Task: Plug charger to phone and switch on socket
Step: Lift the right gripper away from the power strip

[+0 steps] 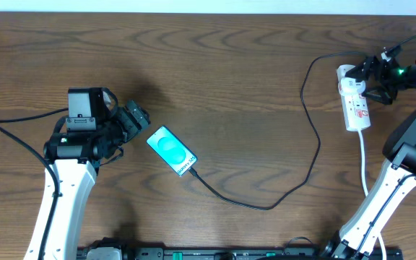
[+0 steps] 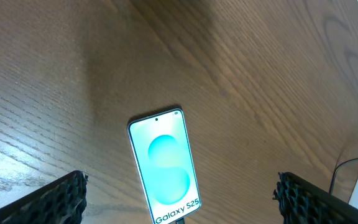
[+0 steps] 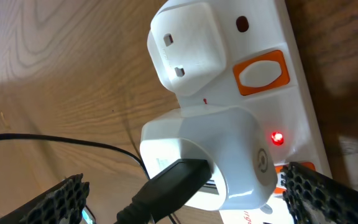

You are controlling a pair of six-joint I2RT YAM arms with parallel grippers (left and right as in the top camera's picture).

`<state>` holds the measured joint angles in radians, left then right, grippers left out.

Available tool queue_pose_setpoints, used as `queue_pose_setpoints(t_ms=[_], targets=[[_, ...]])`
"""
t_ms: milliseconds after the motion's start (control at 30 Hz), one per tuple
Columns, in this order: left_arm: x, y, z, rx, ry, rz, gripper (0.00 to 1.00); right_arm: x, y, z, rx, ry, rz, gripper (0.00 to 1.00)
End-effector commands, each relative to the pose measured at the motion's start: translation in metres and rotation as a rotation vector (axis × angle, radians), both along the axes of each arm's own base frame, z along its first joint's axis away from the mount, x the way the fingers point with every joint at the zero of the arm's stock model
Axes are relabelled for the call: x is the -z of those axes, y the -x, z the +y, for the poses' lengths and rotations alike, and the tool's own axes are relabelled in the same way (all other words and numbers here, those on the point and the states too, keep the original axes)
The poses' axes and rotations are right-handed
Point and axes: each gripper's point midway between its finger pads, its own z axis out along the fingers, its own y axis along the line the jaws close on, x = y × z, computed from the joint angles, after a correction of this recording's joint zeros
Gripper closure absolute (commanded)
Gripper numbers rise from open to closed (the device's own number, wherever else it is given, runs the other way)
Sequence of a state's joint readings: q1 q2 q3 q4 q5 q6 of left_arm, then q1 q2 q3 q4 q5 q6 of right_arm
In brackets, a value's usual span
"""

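Hovering wide and empty, left tool (image 1: 141, 121) just beside the phone (image 1: 170, 149), right tool (image 1: 370, 79) far from it at the socket (image 1: 354, 108), with charger (image 1: 266, 206) apparently seated and red lamp (image 3: 277, 137) lit.

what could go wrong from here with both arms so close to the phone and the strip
1. The open right gripper sits close to the white adapter; a finger could snag the charger cable or bump an orange switch while the red light is lit.
2. The open left gripper hovers close beside the phone; a sweep might shove it and strain the plug at its end.
3. The cable's slack loop could catch an arm.
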<state>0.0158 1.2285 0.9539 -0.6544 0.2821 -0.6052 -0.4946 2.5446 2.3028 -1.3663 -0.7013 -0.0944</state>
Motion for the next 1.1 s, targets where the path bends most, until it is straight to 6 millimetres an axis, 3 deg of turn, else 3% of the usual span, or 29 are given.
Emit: queue_pose_setpoints(t_ms=[0, 367, 667, 833, 1067], targets=[[0.004, 0.002, 0.001, -0.002, -0.007, 0.011, 0.03, 0.006, 0.001, -0.016, 0.039, -0.003, 0.009, 0.01], [0.003, 0.002, 0.001, -0.002, -0.007, 0.011, 0.03, -0.034, 0.000, -0.036, 0.076, 0.007, -0.049, 0.01], [0.002, 0.001, 0.001, -0.002, -0.007, 0.004, 0.03, -0.075, 0.013, -0.038, 0.044, 0.057, -0.058, 0.01], [0.001, 0.000, 0.001, -0.002, -0.006, -0.006, 0.03, -0.115, 0.018, -0.041, 0.041, 0.122, -0.119, 0.01], [-0.021, -0.004, 0.001, -0.002, -0.008, -0.084, 0.03, -0.194, 0.034, -0.038, 0.062, 0.235, -0.258, 0.01]])
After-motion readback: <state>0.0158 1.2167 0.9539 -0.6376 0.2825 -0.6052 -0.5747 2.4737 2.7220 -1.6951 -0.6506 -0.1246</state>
